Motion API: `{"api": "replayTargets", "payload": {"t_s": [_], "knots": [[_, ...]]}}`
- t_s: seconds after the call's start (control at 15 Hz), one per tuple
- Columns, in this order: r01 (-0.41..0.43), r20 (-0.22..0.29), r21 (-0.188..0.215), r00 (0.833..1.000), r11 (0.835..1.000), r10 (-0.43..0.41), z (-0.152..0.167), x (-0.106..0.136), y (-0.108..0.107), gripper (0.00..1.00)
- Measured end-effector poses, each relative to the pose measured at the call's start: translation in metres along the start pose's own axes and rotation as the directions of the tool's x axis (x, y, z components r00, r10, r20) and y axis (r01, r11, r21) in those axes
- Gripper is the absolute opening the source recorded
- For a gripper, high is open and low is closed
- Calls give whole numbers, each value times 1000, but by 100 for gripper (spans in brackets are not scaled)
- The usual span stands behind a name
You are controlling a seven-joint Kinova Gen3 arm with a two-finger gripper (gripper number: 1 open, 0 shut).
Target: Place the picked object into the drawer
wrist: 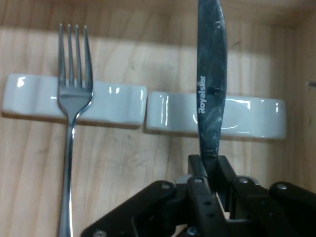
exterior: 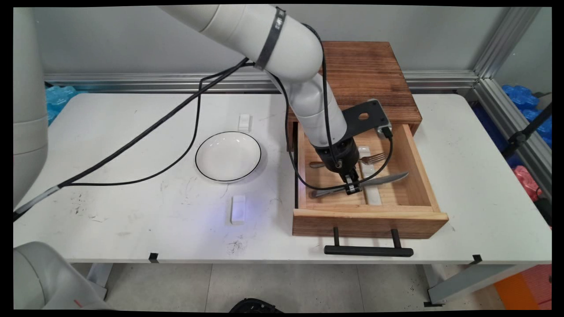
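Observation:
My gripper reaches down into the open wooden drawer and is shut on a steel knife near the middle of its length. In the hand view the gripper pinches the knife, whose blade runs up across a white cutlery rest. A fork lies beside it with its tines over a second white rest. In the main view the fork sits further back in the drawer, partly hidden by the hand.
The drawer is pulled out of a dark wooden cabinet and has a black handle near the table's front edge. A white plate with a dark rim lies left of the drawer. Two small white rests lie near the plate.

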Motion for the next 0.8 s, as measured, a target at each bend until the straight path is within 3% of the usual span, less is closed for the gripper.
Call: {"api": "replayTargets", "payload": {"t_s": [0.6, 0.67, 0.8], "knots": [[4, 15, -4, 1000, 1000, -4, 13, -5, -3, 0], [2, 16, -5, 1000, 1000, -2, 14, -5, -3, 100], [0, 17, -7, 1000, 1000, 0, 17, -6, -3, 100]]}}
